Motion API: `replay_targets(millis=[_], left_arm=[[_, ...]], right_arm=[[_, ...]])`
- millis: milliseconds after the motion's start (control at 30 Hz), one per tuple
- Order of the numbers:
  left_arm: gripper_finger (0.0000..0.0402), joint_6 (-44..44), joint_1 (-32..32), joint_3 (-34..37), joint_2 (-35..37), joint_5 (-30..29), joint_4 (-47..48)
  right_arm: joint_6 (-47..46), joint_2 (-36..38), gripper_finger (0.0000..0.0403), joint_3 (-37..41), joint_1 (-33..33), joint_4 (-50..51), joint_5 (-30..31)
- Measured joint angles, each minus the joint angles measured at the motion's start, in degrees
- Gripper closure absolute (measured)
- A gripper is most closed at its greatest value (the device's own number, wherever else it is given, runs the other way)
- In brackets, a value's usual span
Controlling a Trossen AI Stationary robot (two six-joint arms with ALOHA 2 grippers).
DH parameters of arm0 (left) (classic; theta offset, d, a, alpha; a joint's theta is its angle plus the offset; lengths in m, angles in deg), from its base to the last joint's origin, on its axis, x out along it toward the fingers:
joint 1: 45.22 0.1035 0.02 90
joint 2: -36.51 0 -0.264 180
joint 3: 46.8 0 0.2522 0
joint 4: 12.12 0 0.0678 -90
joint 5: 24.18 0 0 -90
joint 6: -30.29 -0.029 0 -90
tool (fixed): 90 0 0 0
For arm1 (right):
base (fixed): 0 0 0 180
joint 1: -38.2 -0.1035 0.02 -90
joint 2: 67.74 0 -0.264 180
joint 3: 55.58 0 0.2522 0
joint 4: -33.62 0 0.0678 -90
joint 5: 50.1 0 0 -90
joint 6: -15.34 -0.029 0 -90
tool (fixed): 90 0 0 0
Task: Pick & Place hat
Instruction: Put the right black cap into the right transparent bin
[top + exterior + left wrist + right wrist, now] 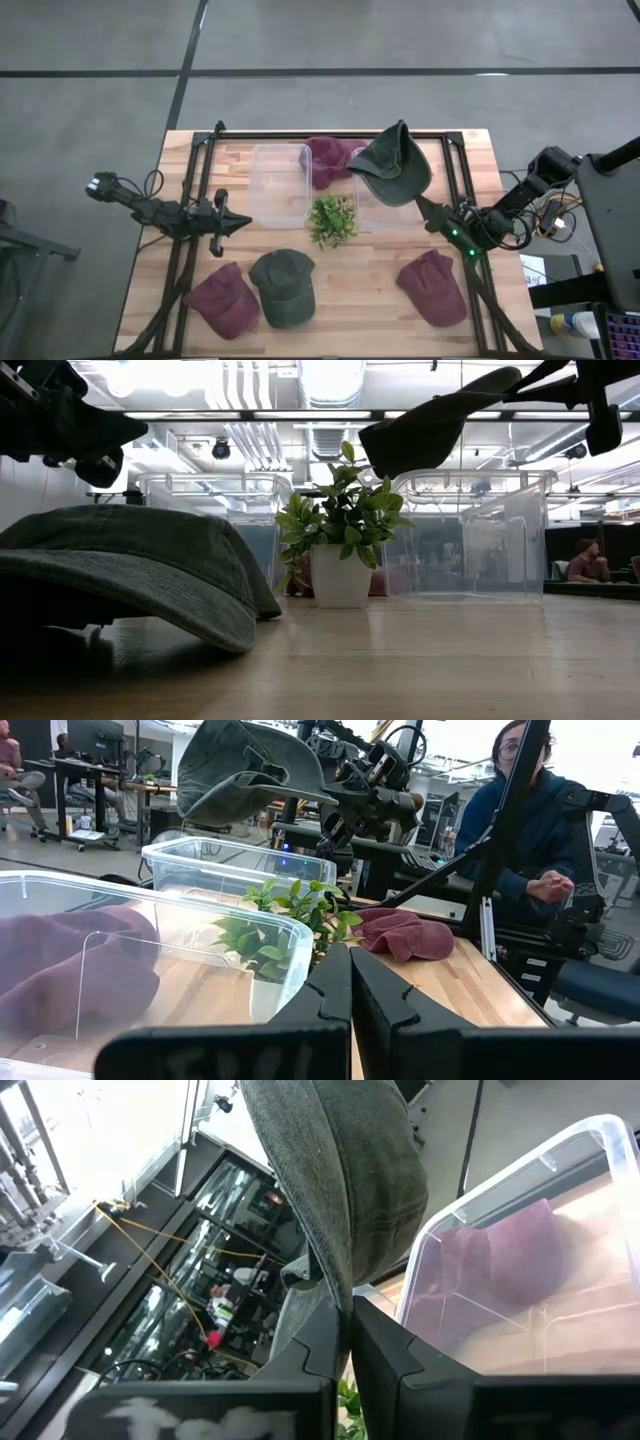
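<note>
A dark green hat (395, 165) hangs in the air over the right clear bin (375, 215); my right gripper (428, 207) is shut on it. The same hat shows high in the low view (440, 425) and in the left wrist view (250, 770). My left gripper (240, 222) is shut on nothing and hovers left of the left clear bin (280, 185). A maroon hat (330, 160) sits at the bins' far ends; whether it is inside one, I cannot tell. My right gripper pinches the green hat's rim edge (338, 1285) between its two fingers, coming roughly level from the table's right side. The hat is lifted clear of everything. It stands up from the fingers and spreads toward the left, above the right bin.
A small potted plant (332, 220) stands between the bins. On the near part of the table lie a maroon hat (225, 298), a green hat (283, 285) and another maroon hat (432, 288). A person (520, 830) sits beyond the table's right side.
</note>
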Motion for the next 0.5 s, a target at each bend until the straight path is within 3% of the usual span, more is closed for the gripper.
replay_targets(millis=[500], left_arm=[[0.0402,0.12,0.01,0.0,0.0,0.0,-0.02]], right_arm=[[-3.9,-4.61,0.039,-0.61,2.97,0.18,-0.02]])
